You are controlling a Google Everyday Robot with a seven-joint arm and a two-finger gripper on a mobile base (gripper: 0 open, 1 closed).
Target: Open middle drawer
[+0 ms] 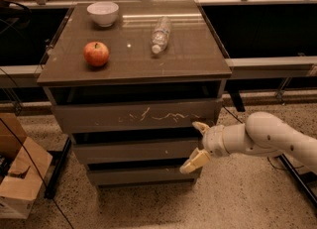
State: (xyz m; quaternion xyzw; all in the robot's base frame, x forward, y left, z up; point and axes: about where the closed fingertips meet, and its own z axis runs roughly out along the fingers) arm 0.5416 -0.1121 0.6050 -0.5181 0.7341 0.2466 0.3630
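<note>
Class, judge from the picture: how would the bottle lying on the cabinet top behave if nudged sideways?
The bottle lies on its side on the smooth cabinet top, so it would probably roll. It looks like clear plastic, so it is likely light. The gripper, open at the right end of the middle drawer, is well below it.

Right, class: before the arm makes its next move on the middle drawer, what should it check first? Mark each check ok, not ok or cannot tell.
1. Gripper is at the right end of the middle drawer, not the scratched drawer: ok.
2. Gripper is open, with its fingers above and below the drawer front: ok.
3. Fingers are hooked behind the front's edge: cannot tell.
4. Drawer is pulled out: not ok, its front looks shut.
5. Cardboard box stands left of the cabinet, out of the drawer's path: ok.
</note>
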